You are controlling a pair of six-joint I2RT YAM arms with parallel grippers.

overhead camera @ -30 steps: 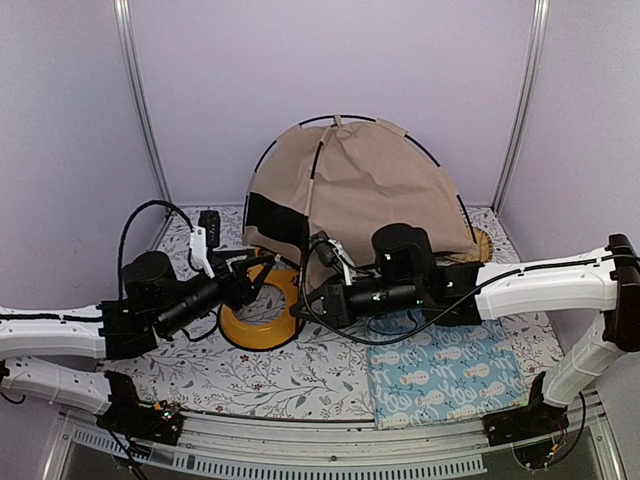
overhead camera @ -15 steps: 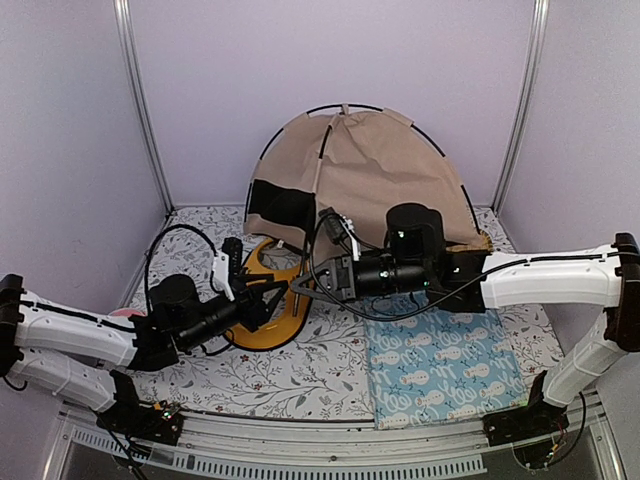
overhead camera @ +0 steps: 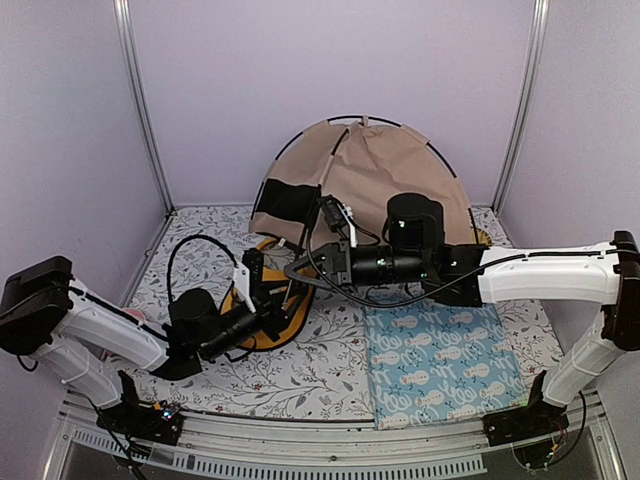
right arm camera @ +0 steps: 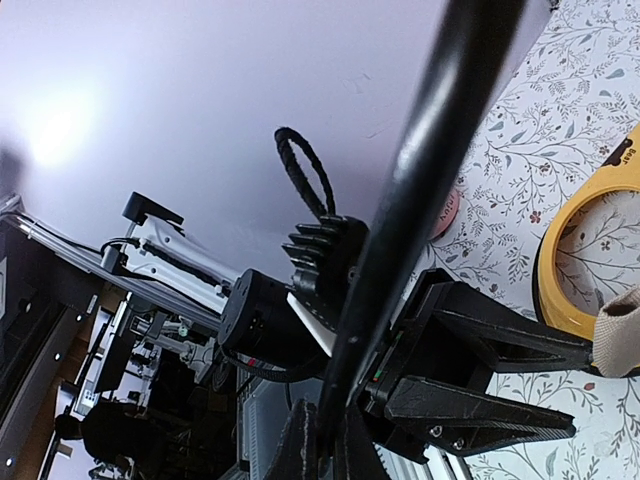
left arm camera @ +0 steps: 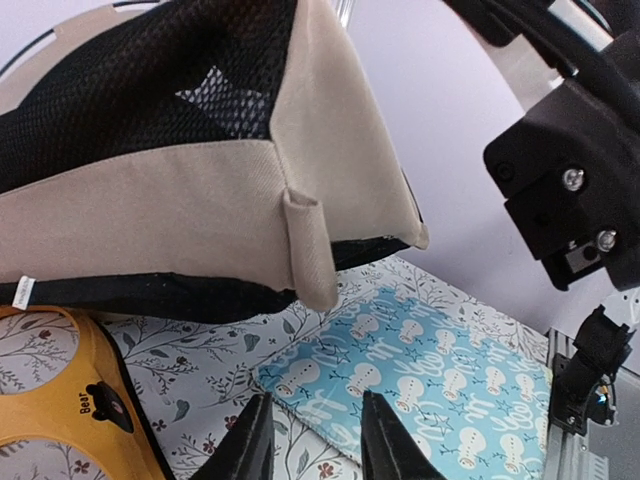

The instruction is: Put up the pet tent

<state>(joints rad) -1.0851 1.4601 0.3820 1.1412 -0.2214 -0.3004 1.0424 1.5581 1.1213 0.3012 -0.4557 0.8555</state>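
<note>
The pet tent [overhead camera: 392,178] stands domed at the back, beige with thin black poles and a black mesh panel. My right gripper [overhead camera: 298,268] reaches left across its front and is shut on a black pole [right arm camera: 402,228] at the tent's lower front edge, which hangs raised off the table. In the right wrist view the right gripper [right arm camera: 325,442] clamps that pole. My left gripper [overhead camera: 284,297] sits just below, open and empty. In the left wrist view the left gripper [left arm camera: 312,446] points under the tent's raised hem [left arm camera: 180,205].
A yellow bowl tray [overhead camera: 250,325] lies under and beside my left gripper; it also shows in the left wrist view [left arm camera: 60,400]. A light blue snowman mat [overhead camera: 450,370] lies front right. A pink object [overhead camera: 135,318] sits by the left arm. Walls and frame posts close in the sides.
The right gripper has lifted the tent's front edge up. The left arm has swung right and forward, its gripper now under the raised edge, over the yellow tray.
</note>
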